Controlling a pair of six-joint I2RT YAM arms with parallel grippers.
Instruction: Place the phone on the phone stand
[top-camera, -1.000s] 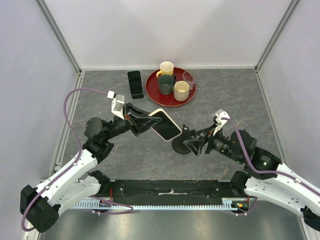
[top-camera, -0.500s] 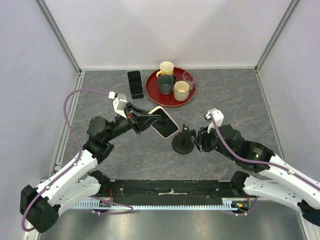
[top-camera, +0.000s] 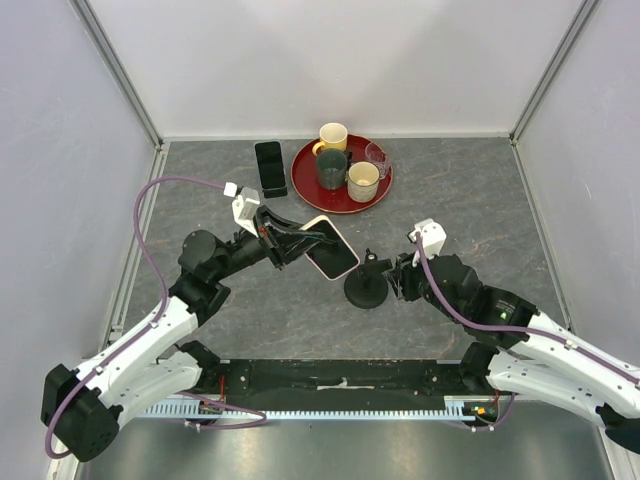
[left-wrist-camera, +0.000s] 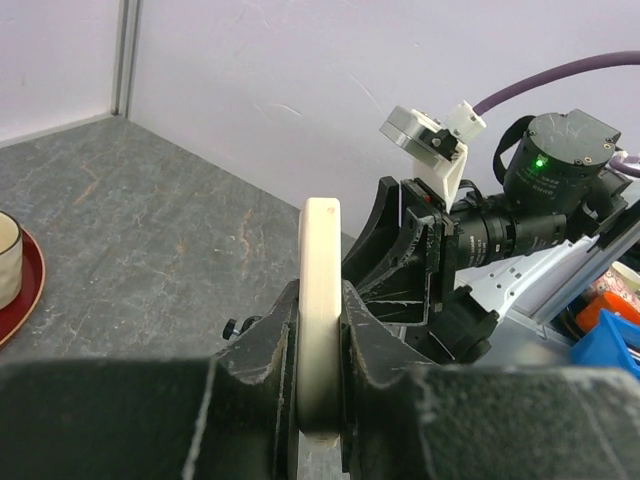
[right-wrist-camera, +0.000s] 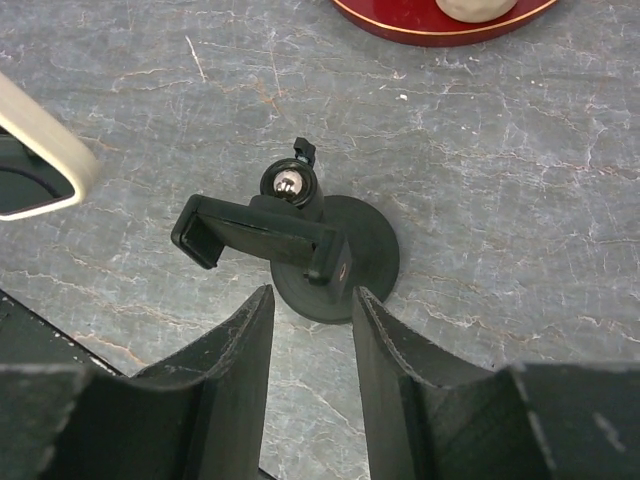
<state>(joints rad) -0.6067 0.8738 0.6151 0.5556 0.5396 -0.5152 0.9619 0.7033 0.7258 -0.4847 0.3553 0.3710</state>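
Left jaws clamp the phone (left-wrist-camera: 320, 300); right jaws half-open beside phone stand (right-wrist-camera: 368, 262).

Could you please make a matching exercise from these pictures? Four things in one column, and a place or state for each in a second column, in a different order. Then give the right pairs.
Things
1. phone
2. phone stand
3. red tray
4. black slab

Places or states
A. lies flat on the table, beside the tray, on its left
B. clamped in the jaws of the left gripper, off the table
C. stands on the table just ahead of the right gripper, whose jaws are apart
D. carries mugs and a glass

Pairs: 1-B, 2-C, 3-D, 4-A
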